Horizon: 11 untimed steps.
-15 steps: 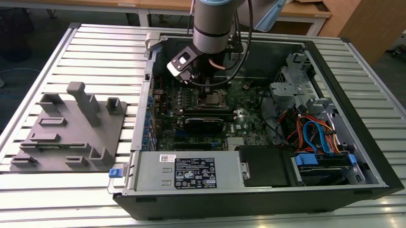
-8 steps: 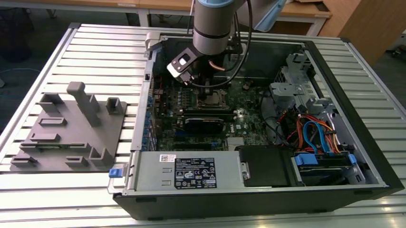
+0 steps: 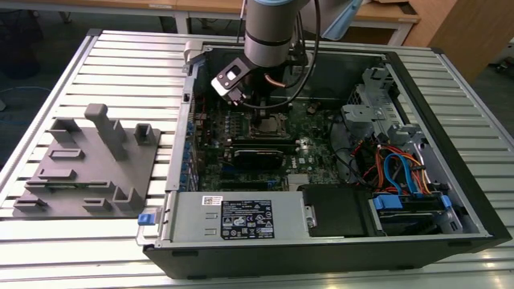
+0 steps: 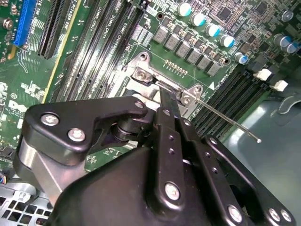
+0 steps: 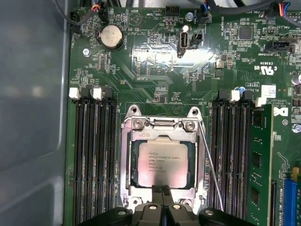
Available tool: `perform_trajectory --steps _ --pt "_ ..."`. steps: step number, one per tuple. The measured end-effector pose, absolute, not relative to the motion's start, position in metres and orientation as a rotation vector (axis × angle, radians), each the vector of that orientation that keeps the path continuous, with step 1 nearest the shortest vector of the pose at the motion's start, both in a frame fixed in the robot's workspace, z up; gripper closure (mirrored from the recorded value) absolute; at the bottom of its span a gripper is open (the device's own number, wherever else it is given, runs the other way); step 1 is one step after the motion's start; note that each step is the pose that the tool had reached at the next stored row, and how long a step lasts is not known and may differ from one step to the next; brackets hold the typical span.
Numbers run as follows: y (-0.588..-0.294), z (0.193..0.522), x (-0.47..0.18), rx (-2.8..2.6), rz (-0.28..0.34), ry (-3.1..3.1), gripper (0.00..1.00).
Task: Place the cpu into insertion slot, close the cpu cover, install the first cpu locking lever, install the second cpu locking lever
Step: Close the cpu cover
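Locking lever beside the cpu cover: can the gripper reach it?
Probably yes: the locking lever is exposed beside the cpu cover, nothing over it, and the gripper sits at the cover's edge nearby.

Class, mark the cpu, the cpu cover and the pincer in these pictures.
cpu (image 5: 165, 162): first wrist view, centre of its grey metal top.
cpu cover (image 5: 127, 162): first wrist view, one side rail of the silvery frame.
pincer (image 5: 163, 192): first wrist view, midway between its fingertips.
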<state>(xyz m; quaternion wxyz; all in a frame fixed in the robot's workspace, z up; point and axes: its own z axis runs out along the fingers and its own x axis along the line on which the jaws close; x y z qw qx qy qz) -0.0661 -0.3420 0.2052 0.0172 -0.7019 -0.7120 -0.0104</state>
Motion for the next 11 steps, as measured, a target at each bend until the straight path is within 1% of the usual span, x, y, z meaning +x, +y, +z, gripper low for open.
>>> perform_trajectory --steps 11 --pt "-0.342 0.204 -0.045 -2.181 -0.032 -2.213 0.9"
